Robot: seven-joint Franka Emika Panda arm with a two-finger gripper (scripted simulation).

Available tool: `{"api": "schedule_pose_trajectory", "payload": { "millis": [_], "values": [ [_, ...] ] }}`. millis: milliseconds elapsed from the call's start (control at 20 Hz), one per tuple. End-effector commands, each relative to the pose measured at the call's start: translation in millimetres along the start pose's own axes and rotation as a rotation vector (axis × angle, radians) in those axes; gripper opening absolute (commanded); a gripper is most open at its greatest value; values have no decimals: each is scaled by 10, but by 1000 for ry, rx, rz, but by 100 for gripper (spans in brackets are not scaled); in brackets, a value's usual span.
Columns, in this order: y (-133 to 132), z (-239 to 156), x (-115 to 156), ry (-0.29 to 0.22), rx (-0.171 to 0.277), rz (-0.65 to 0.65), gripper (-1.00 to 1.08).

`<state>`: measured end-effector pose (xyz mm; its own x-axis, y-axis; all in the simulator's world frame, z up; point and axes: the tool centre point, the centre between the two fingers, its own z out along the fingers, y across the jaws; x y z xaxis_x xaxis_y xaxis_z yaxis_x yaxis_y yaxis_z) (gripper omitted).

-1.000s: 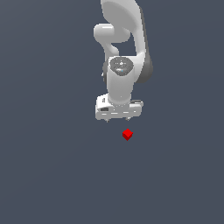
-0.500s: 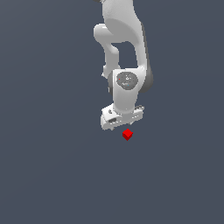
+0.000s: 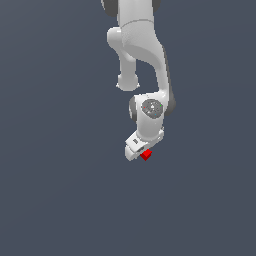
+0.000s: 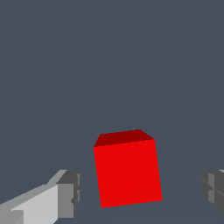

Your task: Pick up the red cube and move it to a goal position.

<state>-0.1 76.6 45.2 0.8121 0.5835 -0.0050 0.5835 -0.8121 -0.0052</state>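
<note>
The red cube (image 3: 146,155) is small and plain and sits on the grey floor, partly hidden behind the white gripper (image 3: 136,150) in the exterior view. In the wrist view the red cube (image 4: 127,169) fills the space between the two fingers, with a gap on each side. One grey finger pad (image 4: 69,193) stands on one side and the other pad (image 4: 213,190) on the opposite side. The gripper (image 4: 142,192) is open and touches nothing.
The white arm (image 3: 140,60) reaches down from the top of the exterior view. The flat grey floor (image 3: 60,190) surrounds the cube on all sides.
The gripper has come down from above the cube and turned, so its fingers now straddle the cube. The cube has not moved.
</note>
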Motion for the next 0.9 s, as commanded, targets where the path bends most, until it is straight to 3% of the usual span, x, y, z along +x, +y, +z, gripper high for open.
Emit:
{"api": "schedule_pose_trajectory", "payload": {
  "millis": [0,300,650,700,850],
  "values": [
    [-41,108,32,3,-2,-56,100],
    [-99,255,68,5,-5,-129,100],
    [-96,252,66,5,-6,-128,100],
    [-96,252,66,5,-6,-128,-100],
    [-96,252,66,5,-6,-128,-100]
  ]
}}
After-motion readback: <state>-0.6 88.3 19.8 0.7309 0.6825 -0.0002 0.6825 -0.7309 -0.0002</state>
